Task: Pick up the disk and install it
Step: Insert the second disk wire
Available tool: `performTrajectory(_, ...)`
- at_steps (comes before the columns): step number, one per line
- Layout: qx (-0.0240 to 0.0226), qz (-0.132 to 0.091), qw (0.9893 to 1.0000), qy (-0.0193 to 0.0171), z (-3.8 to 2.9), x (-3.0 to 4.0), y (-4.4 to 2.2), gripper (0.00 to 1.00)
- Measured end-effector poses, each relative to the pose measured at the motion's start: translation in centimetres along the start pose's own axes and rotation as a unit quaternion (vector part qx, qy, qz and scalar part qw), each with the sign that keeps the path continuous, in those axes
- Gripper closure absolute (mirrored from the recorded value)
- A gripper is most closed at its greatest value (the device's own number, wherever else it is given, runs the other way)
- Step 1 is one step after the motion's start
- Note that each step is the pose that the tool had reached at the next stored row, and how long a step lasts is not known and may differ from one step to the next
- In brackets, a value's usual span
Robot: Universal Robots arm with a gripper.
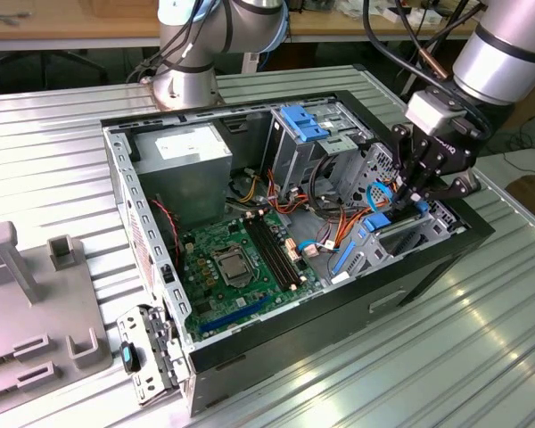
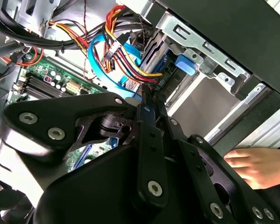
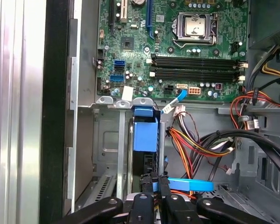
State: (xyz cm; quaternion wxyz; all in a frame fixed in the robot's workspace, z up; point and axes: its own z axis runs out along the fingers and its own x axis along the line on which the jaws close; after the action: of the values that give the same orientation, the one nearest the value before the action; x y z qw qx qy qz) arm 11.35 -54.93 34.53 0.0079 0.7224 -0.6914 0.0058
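The disk, a dark drive in a bright blue carrier, stands on edge in the metal bay at the front corner of the open computer case. In the exterior view the disk is at the case's right end, just below my gripper. My gripper is shut, its black fingertips pinched together at the disk's near end; whether they touch it I cannot tell. In the second wrist view the gripper points at the bay, and the carrier's blue end tab shows beyond it.
Coloured wire bundles and a flat blue cable crowd the space beside the bay. The motherboard, power supply and a tall drive cage with a blue bracket fill the case. A person's hand rests outside the case wall.
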Motion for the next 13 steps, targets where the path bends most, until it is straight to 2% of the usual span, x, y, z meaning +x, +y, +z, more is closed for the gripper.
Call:
performTrajectory(6,0.0000,0.000,1.0000,-0.0013,0.03,0.05,0.00,0.84)
performTrajectory(13,0.0000,0.000,1.0000,-0.0012,-0.26,0.06,0.00,0.84)
